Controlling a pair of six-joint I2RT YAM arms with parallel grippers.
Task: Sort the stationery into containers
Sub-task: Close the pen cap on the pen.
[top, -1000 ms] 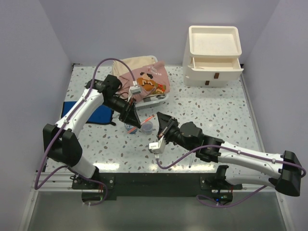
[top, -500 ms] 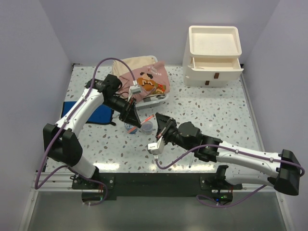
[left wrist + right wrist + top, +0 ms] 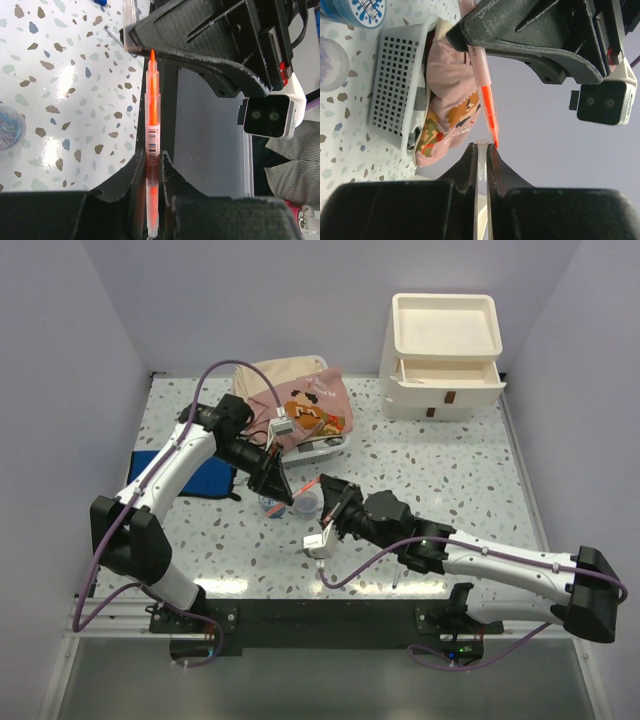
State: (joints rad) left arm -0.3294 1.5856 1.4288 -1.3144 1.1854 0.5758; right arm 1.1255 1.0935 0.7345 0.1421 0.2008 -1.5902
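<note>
My left gripper (image 3: pixel 284 492) is shut on an uncapped orange pen (image 3: pixel 306 486), which runs between the fingers in the left wrist view (image 3: pixel 152 120), tip pointing away. My right gripper (image 3: pixel 330 492) is shut on a slim clear pen cap (image 3: pixel 481 172), its open end right beside the orange tip (image 3: pixel 490 117). The two grippers meet above the table's middle. The cream-white drawer unit (image 3: pixel 445 355) stands at the far right, its upper drawer pulled partly out. A blue lidded tub (image 3: pixel 355 7) and a small clear cup (image 3: pixel 329 65) sit on the table below.
A white basket (image 3: pixel 395 85) with pink and beige clothes (image 3: pixel 305 405) stands behind the grippers. A blue flat item (image 3: pixel 190 475) lies at the left under the left arm. A small tub of paper clips (image 3: pixel 9 132) sits on the speckled table.
My right gripper has moved only slightly left, keeping the clear cap near the orange pen's tip. The left arm has barely moved.
</note>
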